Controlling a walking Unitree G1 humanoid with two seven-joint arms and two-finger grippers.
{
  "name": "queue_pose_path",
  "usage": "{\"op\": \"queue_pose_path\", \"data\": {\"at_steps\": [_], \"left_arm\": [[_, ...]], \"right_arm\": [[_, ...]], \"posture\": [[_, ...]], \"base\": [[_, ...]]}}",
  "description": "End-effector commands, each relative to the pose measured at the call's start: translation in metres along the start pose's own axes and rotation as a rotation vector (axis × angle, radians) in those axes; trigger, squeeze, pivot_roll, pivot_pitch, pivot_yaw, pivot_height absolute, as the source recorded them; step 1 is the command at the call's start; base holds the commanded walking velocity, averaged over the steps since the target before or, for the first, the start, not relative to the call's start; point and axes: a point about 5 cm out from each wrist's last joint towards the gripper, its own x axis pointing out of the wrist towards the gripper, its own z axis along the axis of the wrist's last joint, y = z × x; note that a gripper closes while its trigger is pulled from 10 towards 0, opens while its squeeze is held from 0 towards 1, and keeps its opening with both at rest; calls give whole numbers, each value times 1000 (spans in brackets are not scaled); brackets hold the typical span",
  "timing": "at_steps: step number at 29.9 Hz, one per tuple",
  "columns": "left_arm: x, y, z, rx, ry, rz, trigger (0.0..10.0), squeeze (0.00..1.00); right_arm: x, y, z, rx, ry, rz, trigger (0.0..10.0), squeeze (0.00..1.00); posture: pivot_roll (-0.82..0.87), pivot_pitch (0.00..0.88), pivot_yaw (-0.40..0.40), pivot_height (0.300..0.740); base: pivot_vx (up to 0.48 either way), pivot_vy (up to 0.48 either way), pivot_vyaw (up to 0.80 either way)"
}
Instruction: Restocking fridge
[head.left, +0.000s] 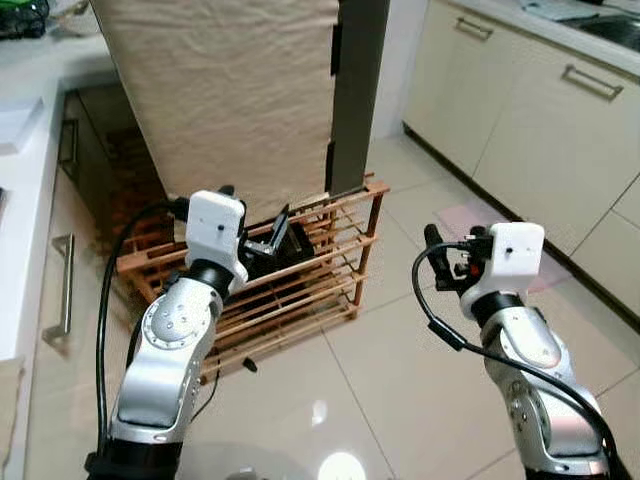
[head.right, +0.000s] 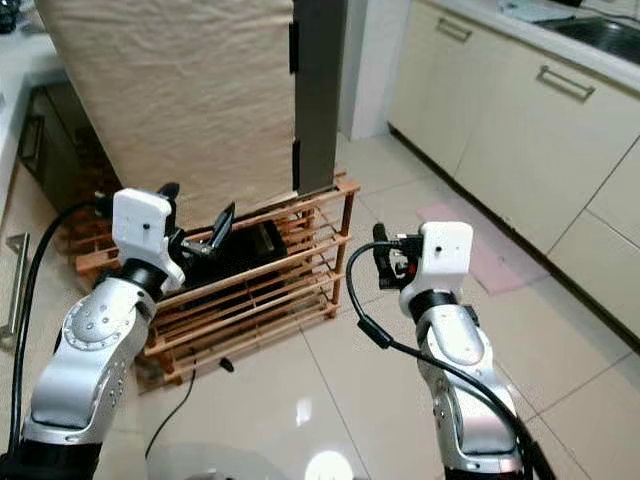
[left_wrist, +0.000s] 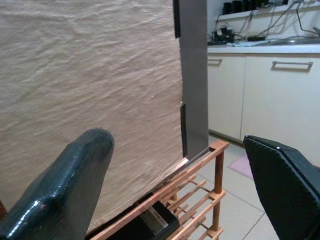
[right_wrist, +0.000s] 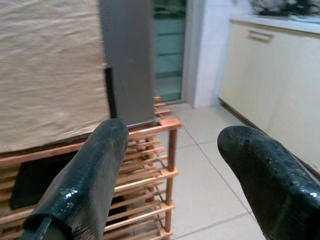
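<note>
Looking down from the head, you see both silver arms raised in front of you with bent elbows. Your left gripper (head.left: 255, 225) is held over the wooden rack (head.left: 340, 262), its two black fingers (left_wrist: 60, 190) spread apart with nothing between them. Your right gripper (head.right: 380, 255) is held over the tiled floor (head.left: 400, 390), to the right of the rack and apart from it; its fingers (right_wrist: 85, 185) are also spread wide and hold nothing.

The rack stands on the floor just behind the left gripper. On one of its slatted shelves lies a flat black object (head.right: 255, 245); you cannot tell what it is.

On top of the rack stands a large body covered with beige cloth (head.left: 220, 90), with a dark grey edge (left_wrist: 192, 75) on its right side. This may be the fridge, but its door is hidden.

The right wrist view shows a glass door (right_wrist: 169, 50) behind the grey edge. Farther away, cream cabinets (head.left: 540, 130) run along the right wall.
</note>
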Motion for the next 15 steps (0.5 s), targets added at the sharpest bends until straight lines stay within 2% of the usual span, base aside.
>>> {"op": "queue_pose_path", "data": {"at_steps": [1,5,10,15], "left_arm": [[-3,5,4,-2,-15,16,10000,0],[-3,8,5,-20,-12,35,10000,0],[-4,9,5,-15,-12,34,10000,0],[-4,9,5,-12,-12,30,10000,0]], "right_arm": [[1,6,5,-10,-9,34,10000,0],[1,11,6,-16,-17,55,10000,0],[0,12,6,22,-33,57,10000,0],[-2,12,4,39,-21,52,10000,0]], "posture": [[4,0,-16,740],[8,0,-14,740],[9,0,-12,740],[9,0,-3,740]], "base": [[289,0,800],[323,0,800],[326,0,706],[326,0,0]]}}
